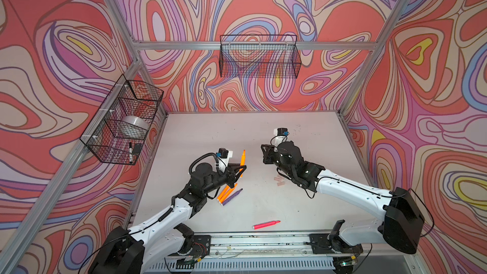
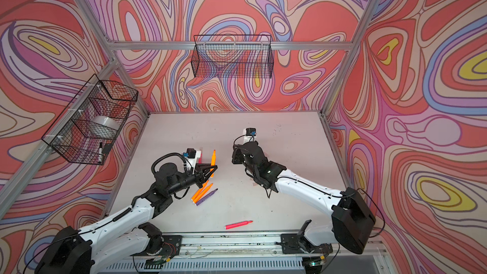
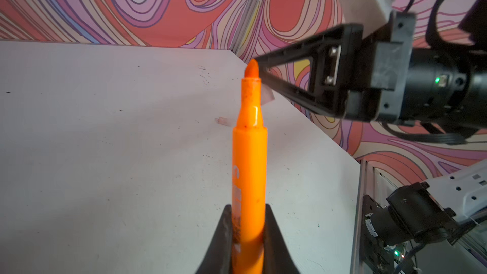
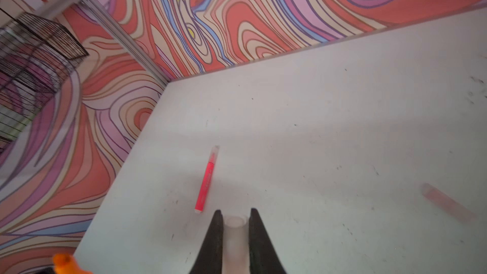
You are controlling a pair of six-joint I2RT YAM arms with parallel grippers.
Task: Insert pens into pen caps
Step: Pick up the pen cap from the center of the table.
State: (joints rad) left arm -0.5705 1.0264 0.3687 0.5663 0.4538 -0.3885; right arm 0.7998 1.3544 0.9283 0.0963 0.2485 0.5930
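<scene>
My left gripper (image 3: 247, 206) is shut on a neon orange pen (image 3: 249, 154), which it holds above the table with its tip pointing up. My right gripper (image 4: 235, 210) is shut on a pale pen cap (image 4: 234, 224). Pen tip and cap stand close together but apart. Two orange pens (image 1: 224, 193) and a purple pen (image 1: 234, 195) lie by the left arm. A pink pen (image 1: 266, 224) lies near the front edge. Another pink pen (image 4: 207, 180), with a cap on it, lies beyond the right jaws. Loose pen caps (image 1: 279, 181) lie under the right arm.
A wire basket (image 1: 123, 119) on the left wall holds a tape roll and a white black-capped marker (image 1: 130, 151). Another wire basket (image 1: 259, 56) hangs on the back wall. A metal rail (image 1: 263, 243) runs along the table's front edge.
</scene>
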